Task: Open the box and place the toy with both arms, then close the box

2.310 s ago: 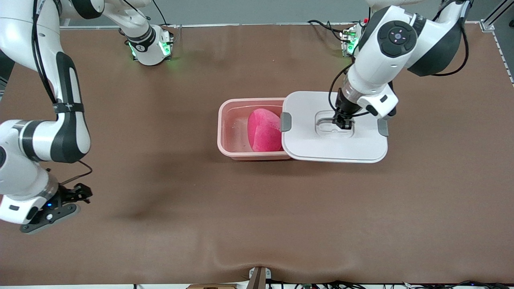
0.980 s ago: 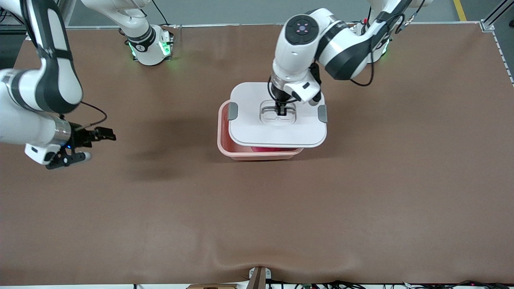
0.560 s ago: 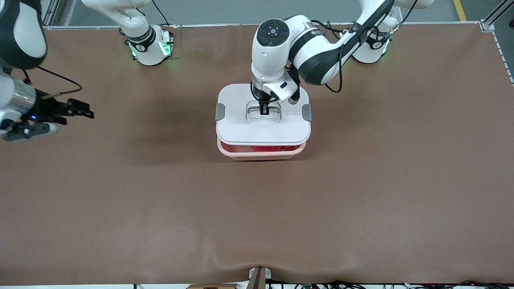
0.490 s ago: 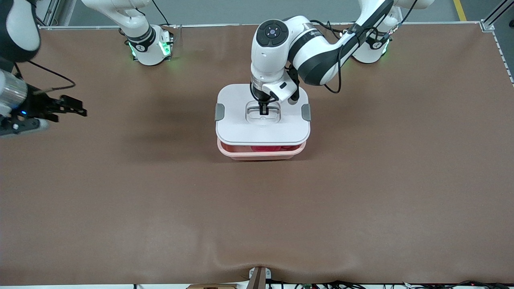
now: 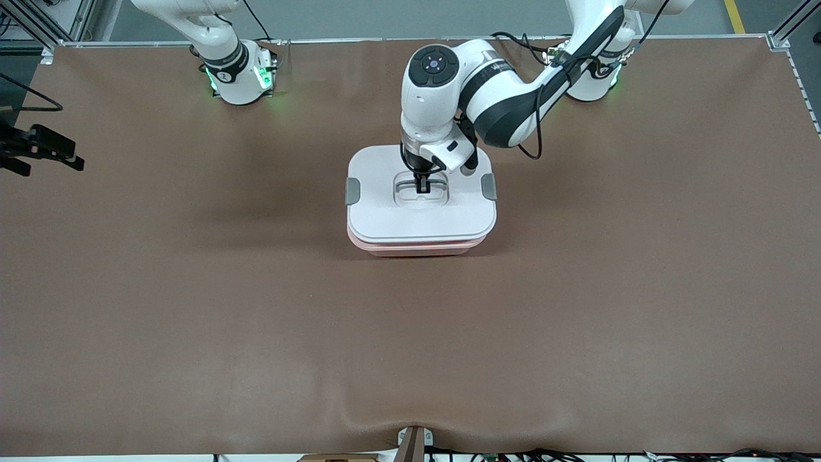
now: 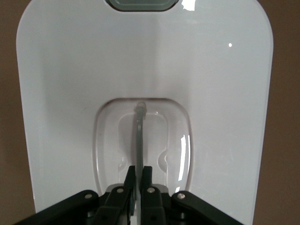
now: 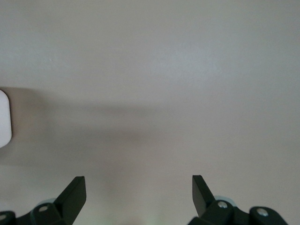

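Observation:
The pale pink box (image 5: 420, 246) stands mid-table with its white lid (image 5: 420, 215) lying on it. Only a thin pink strip of the tub shows under the lid's near edge. Grey clips (image 5: 352, 191) sit on the lid's two ends. The toy is hidden. My left gripper (image 5: 423, 187) is shut on the thin handle (image 6: 139, 136) in the lid's recessed centre (image 6: 140, 140); one clip (image 6: 142, 4) shows there too. My right gripper (image 5: 48, 151) is open and empty over the table at the right arm's end; its fingers (image 7: 75, 192) stand wide apart, and a lid corner (image 7: 3, 118) shows.
The brown table cover (image 5: 410, 333) lies flat around the box. The right arm's base (image 5: 237, 74) and the left arm's base (image 5: 593, 77) stand along the table's edge farthest from the front camera.
My left gripper carried the lid from beside the open box, over the toy, and lowered it onto the tub; the toy is now covered. My right gripper drew back toward its end of the table.

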You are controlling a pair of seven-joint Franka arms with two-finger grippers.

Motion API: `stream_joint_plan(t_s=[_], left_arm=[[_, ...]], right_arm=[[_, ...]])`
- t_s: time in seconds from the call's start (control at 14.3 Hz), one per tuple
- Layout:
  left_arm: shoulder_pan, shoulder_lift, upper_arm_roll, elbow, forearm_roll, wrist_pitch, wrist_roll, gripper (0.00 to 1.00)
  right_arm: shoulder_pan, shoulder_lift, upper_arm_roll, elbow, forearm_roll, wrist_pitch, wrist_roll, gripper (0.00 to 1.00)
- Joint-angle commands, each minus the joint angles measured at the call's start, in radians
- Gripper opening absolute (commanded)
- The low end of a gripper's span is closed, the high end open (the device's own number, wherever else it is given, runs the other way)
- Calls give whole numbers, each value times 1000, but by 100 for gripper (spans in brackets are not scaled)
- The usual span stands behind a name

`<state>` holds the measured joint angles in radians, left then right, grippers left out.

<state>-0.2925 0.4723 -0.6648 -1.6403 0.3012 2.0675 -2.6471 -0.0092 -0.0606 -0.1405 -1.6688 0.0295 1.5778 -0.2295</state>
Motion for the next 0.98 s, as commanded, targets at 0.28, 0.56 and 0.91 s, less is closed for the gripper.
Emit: stream_joint_plan(t_s=[0.28, 0.56, 0.91], left_arm=[[-25, 35, -1, 23, 39, 22, -39, 0], [-31, 46, -1, 23, 41, 23, -40, 0], [-30, 54, 1, 22, 41, 29, -40, 0]], right_arm=[[3, 50, 18, 89, 6, -67, 101, 100], [11, 48, 18, 75, 3, -56, 96, 100], [15, 67, 32, 116, 4, -65, 104, 100]])
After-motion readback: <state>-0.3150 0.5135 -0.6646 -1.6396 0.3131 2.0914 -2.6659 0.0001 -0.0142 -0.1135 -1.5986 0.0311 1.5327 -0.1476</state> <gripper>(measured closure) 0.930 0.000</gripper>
